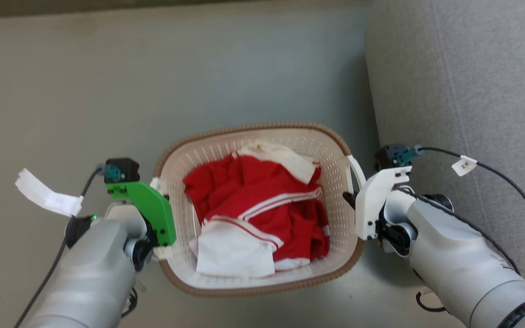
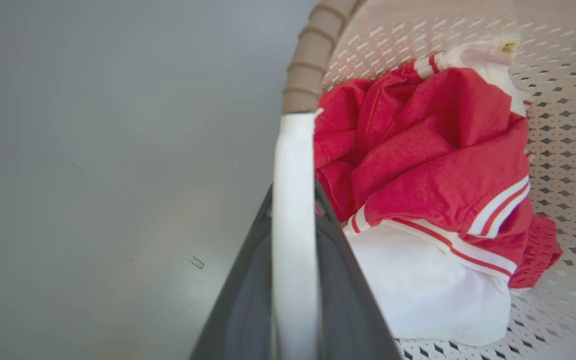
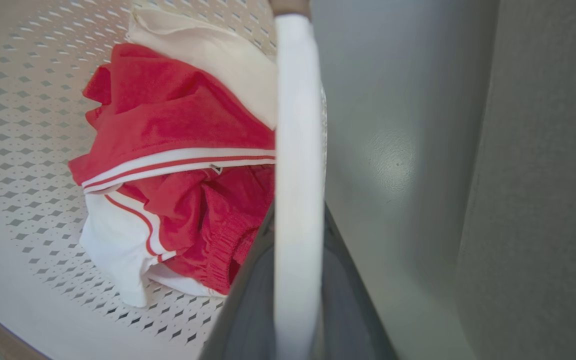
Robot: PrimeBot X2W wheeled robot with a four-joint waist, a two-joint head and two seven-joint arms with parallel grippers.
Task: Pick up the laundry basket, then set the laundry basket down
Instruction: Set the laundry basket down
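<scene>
The laundry basket [image 1: 262,126], cream and perforated with a brown woven-look rim, sits between my two arms in the head view and holds red and white clothes [image 1: 253,205]. My left gripper [image 1: 163,202] is at its left side, under a green bracket. In the left wrist view the dark fingers [image 2: 338,260] are shut on the white left handle [image 2: 293,150]. My right gripper [image 1: 350,199] is at the basket's right side. The right wrist view shows its fingers [image 3: 338,270] shut on the white right handle [image 3: 295,100]. Whether the basket touches the floor I cannot tell.
A grey sofa [image 1: 472,68] stands close to the basket's right side, just beyond my right arm. Grey floor [image 1: 153,68] spreads ahead and to the left. A white paper tag [image 1: 46,193] hangs on the left arm's cable.
</scene>
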